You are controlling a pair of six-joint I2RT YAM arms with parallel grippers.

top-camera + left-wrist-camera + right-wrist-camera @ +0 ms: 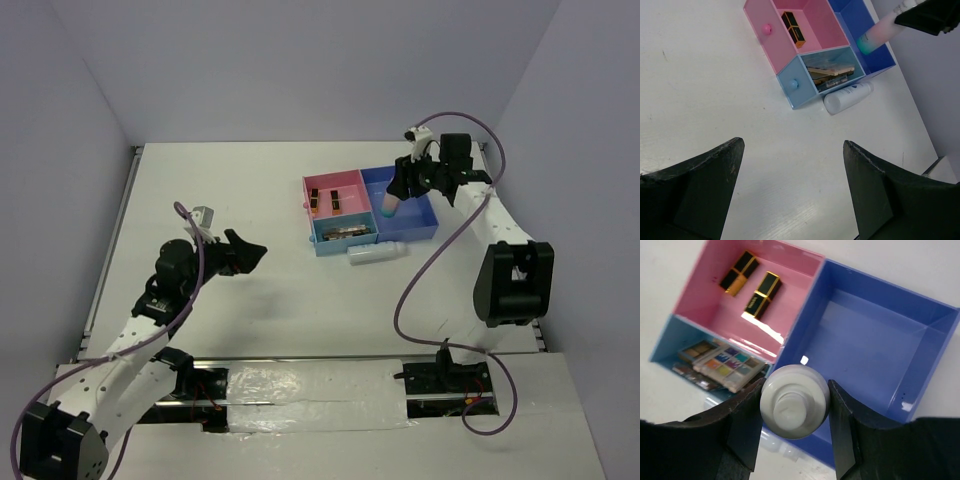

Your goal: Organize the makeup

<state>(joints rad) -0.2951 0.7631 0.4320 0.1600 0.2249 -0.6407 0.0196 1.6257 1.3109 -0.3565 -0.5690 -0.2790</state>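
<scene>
Bottle [795, 407] pinched between right fingers [742, 432].

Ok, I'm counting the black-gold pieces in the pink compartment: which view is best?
Right wrist: both black-gold pieces lie large and unobstructed. Top external shows them tiny; left wrist, only one, small and slanted near the top edge.

The tray [412, 236] on the bench [200, 180] holds two rectangular pieces [762, 294] rear-left, stacked palettes [730, 365] front-left. One bottle [377, 256] lies just before it; a second bottle [795, 408] hangs over its right compartment.
</scene>
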